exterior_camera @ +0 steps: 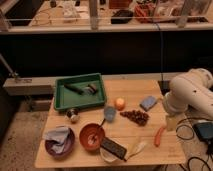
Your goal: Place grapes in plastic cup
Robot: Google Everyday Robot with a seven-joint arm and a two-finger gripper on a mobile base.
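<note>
The grapes (135,116), a dark reddish-purple bunch, lie on the wooden table (150,155) right of centre. The light-blue plastic cup (109,113) stands upright just left of them, a short gap apart. My white arm (192,95) comes in from the right. My gripper (171,121) hangs at the table's right edge, to the right of the grapes and apart from them, holding nothing that I can see.
An orange round fruit (120,103) and a blue sponge (148,103) sit behind the grapes. A red-orange sausage-shaped item (159,136) lies below the gripper. A green tray (80,92), reddish-brown bowl (92,135), purple bowl with cloth (59,140) and black flat object (114,148) lie left and front.
</note>
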